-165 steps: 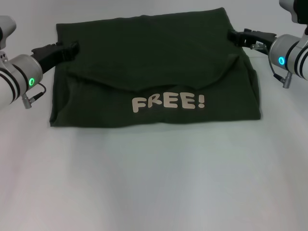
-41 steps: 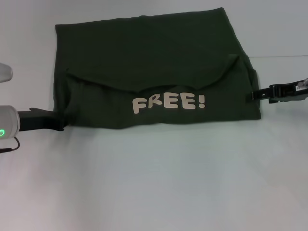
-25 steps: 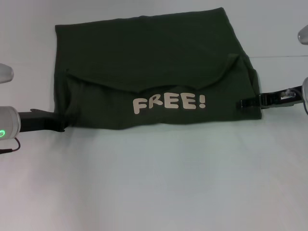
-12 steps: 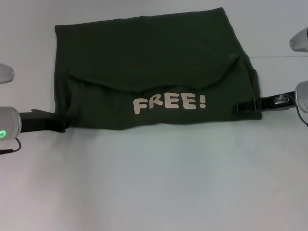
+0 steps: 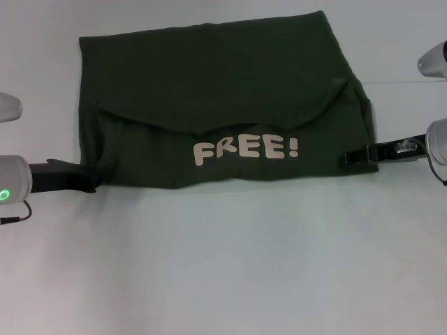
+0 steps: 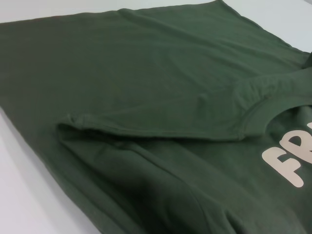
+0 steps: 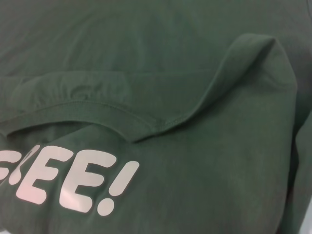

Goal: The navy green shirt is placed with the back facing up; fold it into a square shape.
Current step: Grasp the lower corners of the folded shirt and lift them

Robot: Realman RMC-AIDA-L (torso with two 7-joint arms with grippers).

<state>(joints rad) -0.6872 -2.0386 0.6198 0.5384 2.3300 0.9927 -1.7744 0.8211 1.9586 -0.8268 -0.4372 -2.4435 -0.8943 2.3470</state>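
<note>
My left hand [image 5: 84, 178] grips the navy green shirt [image 5: 223, 84] but I can't tell whether my right hand does too, so an uneven lift could skew the fold.

The navy green shirt [image 5: 223, 91] is soft matt cloth, finely knit, with a ribbed, stitched collar band [image 7: 117, 117]. Its cream lettering [image 5: 244, 149] looks like a smooth, flat print. Beneath the shirt, the table [image 5: 223, 265] appears smooth, pale and matt, possibly laminate.

Silver-white arm housings, green LED ring on left, black pincers [image 5: 87, 178], thin cable.
</note>
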